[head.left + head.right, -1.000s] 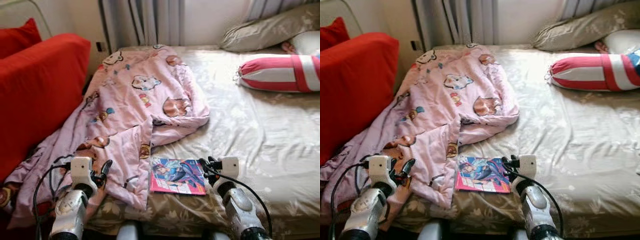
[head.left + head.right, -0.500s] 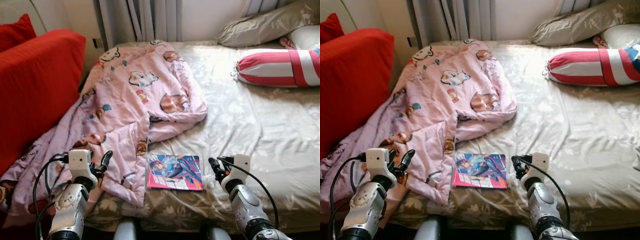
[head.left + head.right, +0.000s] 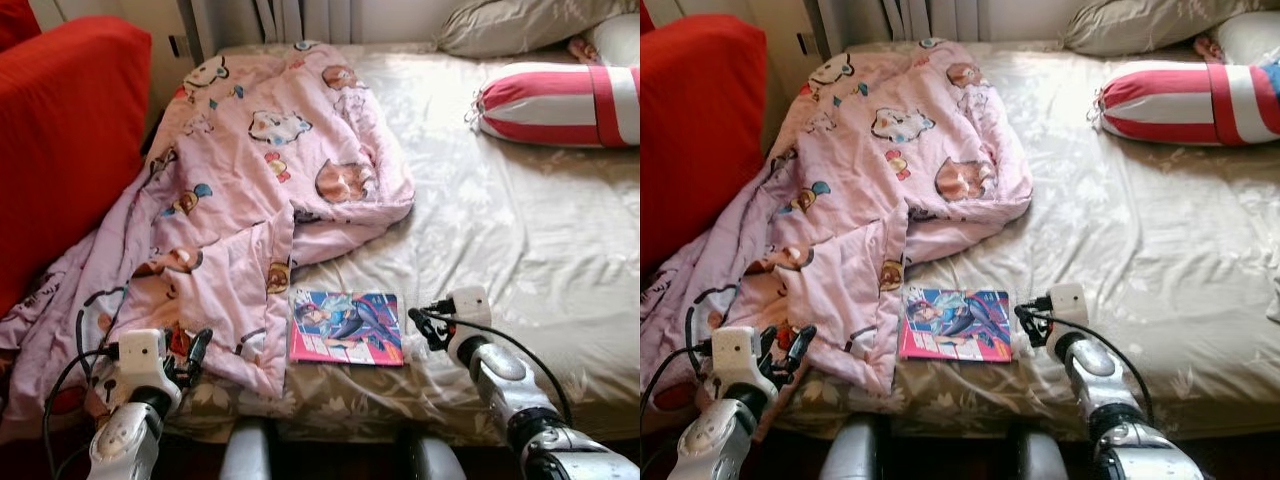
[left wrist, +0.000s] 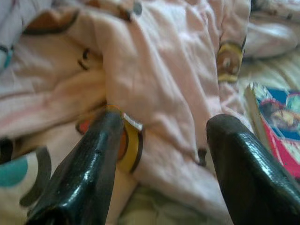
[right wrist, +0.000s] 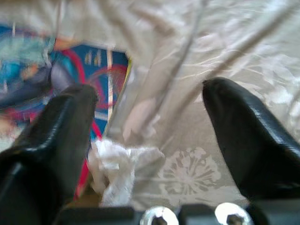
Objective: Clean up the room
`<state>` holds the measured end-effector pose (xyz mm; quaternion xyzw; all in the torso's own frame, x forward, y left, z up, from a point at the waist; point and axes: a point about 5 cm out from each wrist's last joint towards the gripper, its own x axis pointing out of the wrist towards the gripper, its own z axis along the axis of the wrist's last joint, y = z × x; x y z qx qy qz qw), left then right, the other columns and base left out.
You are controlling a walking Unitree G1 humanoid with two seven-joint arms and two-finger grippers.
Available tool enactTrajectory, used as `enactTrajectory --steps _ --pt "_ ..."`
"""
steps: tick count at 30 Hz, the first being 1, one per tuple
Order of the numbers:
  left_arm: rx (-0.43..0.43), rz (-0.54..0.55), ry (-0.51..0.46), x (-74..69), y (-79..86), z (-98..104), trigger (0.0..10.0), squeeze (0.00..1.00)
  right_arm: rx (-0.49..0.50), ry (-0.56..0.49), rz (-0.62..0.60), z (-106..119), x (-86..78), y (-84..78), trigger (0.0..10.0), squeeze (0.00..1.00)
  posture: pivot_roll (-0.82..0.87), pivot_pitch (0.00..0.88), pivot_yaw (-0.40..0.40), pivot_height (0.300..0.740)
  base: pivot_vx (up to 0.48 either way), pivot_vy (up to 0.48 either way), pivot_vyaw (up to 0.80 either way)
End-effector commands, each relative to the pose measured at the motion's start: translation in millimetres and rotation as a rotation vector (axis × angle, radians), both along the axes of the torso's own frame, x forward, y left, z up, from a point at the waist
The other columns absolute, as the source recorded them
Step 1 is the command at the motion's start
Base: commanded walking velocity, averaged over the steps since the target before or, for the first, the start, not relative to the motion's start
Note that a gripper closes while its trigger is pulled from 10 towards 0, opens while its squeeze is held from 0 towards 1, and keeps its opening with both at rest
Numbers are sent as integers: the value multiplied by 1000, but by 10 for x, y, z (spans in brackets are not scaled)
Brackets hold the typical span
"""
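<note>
No print can be read, even on the magazine (image 3: 346, 327).

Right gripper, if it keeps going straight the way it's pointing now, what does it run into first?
Most likely the bed sheet beside the comic book. The right gripper sits open just off the book's right edge on the bed sheet, pointing past the book at the bare sheet; a crumpled white scrap may lie even nearer, though depth is unclear.

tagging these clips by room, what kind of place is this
A bedroom, most likely: a bed with a floral sheet, a rumpled pink cartoon quilt spread over it, and pillows plus a red-and-white bolster at its head.
</note>
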<state>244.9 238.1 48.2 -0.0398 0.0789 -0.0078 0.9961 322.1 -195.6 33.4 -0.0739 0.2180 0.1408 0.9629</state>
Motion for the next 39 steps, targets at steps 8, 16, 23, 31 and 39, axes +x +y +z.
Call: enactTrajectory --steps 8,16,23,31,39 --pt "23 6 30 -113 67 77 10000 0 -307 59 238 62 10 -173 10000 0 238 252 21 602 0 0 0" --pt "37 5 53 -210 113 131 10000 0 -402 50 389 154 64 -132 10000 0 260 268 34 602 0 0 0" --pt "39 3 69 -256 119 137 10000 0 -442 54 407 161 81 -112 10000 0 262 272 38 602 0 0 0" --pt "39 -1 90 -294 104 136 10000 0 -502 40 421 174 105 -87 10000 0 272 277 40 602 0 0 0" --pt "47 11 105 -355 140 147 10000 0 -535 1 427 207 142 -36 10000 0 293 281 40 602 0 0 0"
